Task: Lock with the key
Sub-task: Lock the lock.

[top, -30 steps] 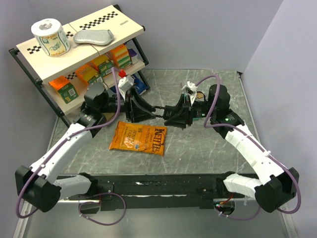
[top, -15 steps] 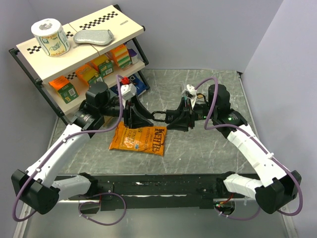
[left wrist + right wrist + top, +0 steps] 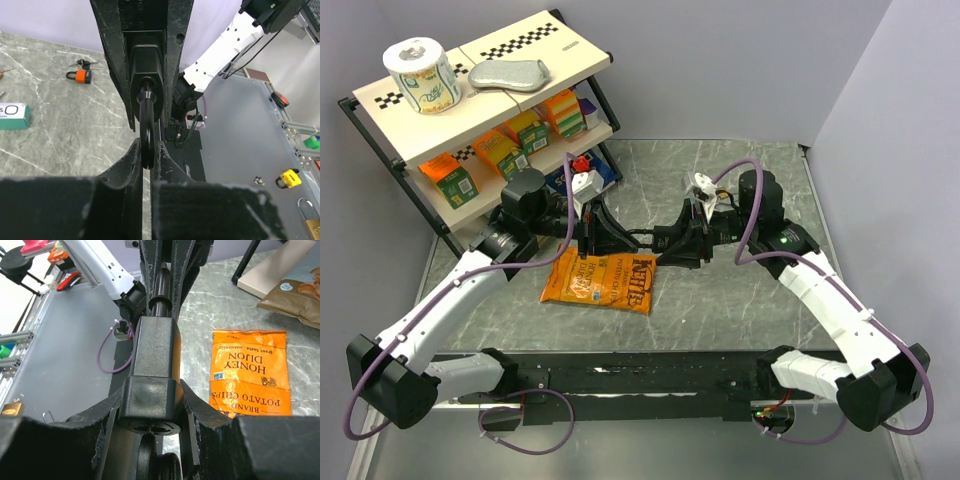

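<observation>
A black padlock [image 3: 655, 240] hangs in the air between the two arms, over the middle of the table. My right gripper [image 3: 152, 392] is shut on the lock's square body [image 3: 152, 365]. Below the body, in the right wrist view, a dark round key head [image 3: 150, 460] sticks out of the keyhole end. My left gripper [image 3: 146, 150] is shut on the black shackle [image 3: 146, 125], which runs out of the body [image 3: 146, 65] toward that wrist camera. In the top view the left gripper [image 3: 618, 238] and the right gripper [image 3: 677, 243] face each other.
An orange chip bag [image 3: 600, 280] lies flat just below the grippers. A two-level shelf [image 3: 470, 100] with boxes, a paper roll and a grey pouch stands at the back left. A small orange padlock [image 3: 80, 76] and a white-green box [image 3: 12, 116] lie on the table.
My left gripper moved right to the padlock and closed on its shackle. The right gripper shifted slightly left with the lock body still in it.
</observation>
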`<action>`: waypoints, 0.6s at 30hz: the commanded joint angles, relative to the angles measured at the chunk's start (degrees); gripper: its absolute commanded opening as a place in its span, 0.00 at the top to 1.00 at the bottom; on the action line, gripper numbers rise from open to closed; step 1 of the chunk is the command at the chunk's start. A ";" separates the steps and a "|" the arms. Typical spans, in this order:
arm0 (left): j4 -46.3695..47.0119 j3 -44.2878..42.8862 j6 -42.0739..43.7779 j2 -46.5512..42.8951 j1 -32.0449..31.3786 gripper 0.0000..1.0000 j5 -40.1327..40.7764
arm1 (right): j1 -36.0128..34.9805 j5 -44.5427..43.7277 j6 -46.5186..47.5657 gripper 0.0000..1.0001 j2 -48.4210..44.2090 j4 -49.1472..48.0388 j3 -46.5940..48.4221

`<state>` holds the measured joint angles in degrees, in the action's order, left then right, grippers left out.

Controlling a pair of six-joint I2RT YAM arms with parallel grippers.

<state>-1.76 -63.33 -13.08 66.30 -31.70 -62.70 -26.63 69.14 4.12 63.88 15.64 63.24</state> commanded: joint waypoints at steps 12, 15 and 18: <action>8.60 -0.30 -3.79 1.11 -6.26 0.99 2.13 | -3.95 1.52 -4.64 1.00 0.72 -10.71 2.06; 12.12 0.40 -6.16 2.95 -8.10 0.99 3.36 | -5.61 1.61 -6.49 1.00 2.12 -13.52 2.67; 14.76 0.14 -7.31 5.31 -10.12 0.99 3.81 | -7.64 1.78 -7.46 1.00 3.44 -15.37 2.94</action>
<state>2.00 -63.00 -17.47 66.70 -33.78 -61.47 -27.27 70.70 -0.99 64.07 12.69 63.29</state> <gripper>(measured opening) 0.089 0.416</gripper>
